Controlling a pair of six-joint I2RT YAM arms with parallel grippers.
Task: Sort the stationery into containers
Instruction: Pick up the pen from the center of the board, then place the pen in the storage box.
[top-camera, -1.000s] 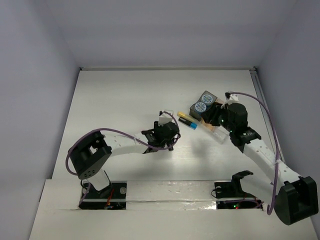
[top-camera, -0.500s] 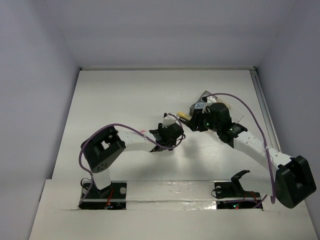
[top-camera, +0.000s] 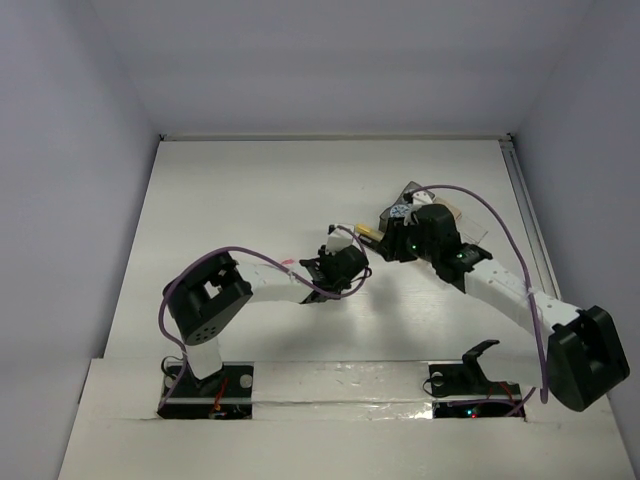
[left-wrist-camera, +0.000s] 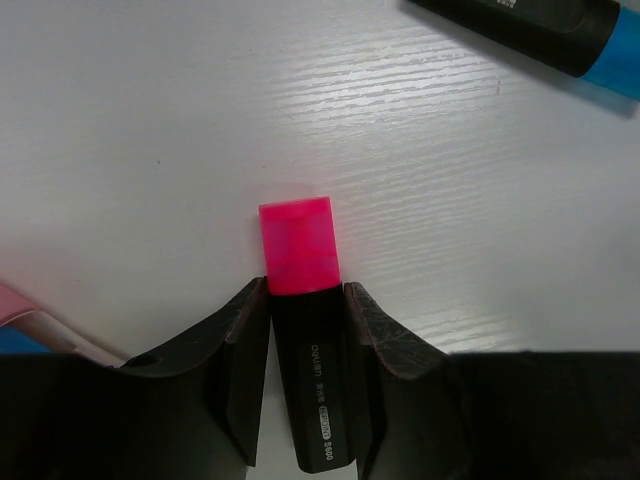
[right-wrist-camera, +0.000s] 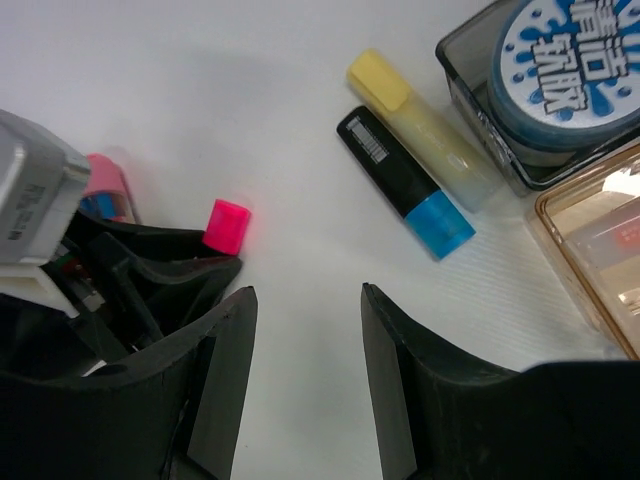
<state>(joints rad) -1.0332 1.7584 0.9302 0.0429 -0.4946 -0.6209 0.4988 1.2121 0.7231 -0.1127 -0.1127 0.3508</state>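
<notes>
A black highlighter with a pink cap (left-wrist-camera: 300, 250) lies on the white table, and my left gripper (left-wrist-camera: 305, 290) is shut on its black barrel. The same pink cap (right-wrist-camera: 228, 225) pokes out of that gripper in the right wrist view. My right gripper (right-wrist-camera: 305, 295) hovers open over bare table, nothing between its fingers. Just beyond it lie a yellow highlighter (right-wrist-camera: 420, 125) and a blue-capped black marker (right-wrist-camera: 400, 185), side by side. A blue-and-white roll (right-wrist-camera: 565, 60) sits in the dark grey tray (right-wrist-camera: 470, 70), and the tan tray (right-wrist-camera: 600, 250) adjoins it.
A pink-capped tube (right-wrist-camera: 105, 180) lies beside my left gripper (top-camera: 345, 262). In the top view my right gripper (top-camera: 395, 245) stands close to the left one, with the trays (top-camera: 412, 188) behind it. White walls ring the table (top-camera: 240, 190).
My right arm swung left from over the trays to the spot beside the loose markers. My left gripper lowered, edged right and closed on the pink-capped highlighter.
</notes>
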